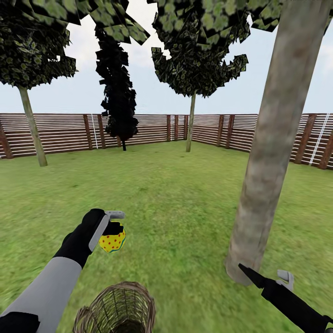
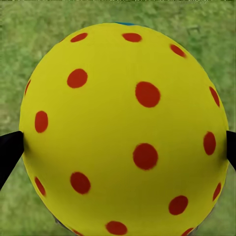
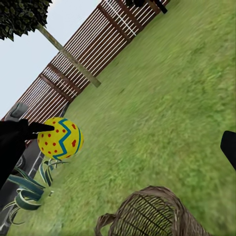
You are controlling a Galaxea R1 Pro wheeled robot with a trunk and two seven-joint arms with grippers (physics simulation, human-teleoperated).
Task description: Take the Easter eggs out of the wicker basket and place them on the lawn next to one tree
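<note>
Head view showed the left gripper (image 1: pixel 112 226) pinching a yellow Easter egg (image 1: pixel 112 240) with red dots above the lawn (image 1: pixel 175 203), just beyond the wicker basket (image 1: pixel 118 307) at the lawn's near edge, while the right gripper (image 1: pixel 273 277) hung beside the foot of the thick tree (image 1: pixel 270 152), its jaws too hidden to tell. Left wrist view had the egg (image 2: pixel 123 132) pressed between both black fingertips (image 2: pixel 10 150) over grass. Right wrist view showed the egg's blue zigzag band (image 3: pixel 60 137), the basket (image 3: pixel 152 214) below it, and the slat fence (image 3: pixel 98 54) behind.
</note>
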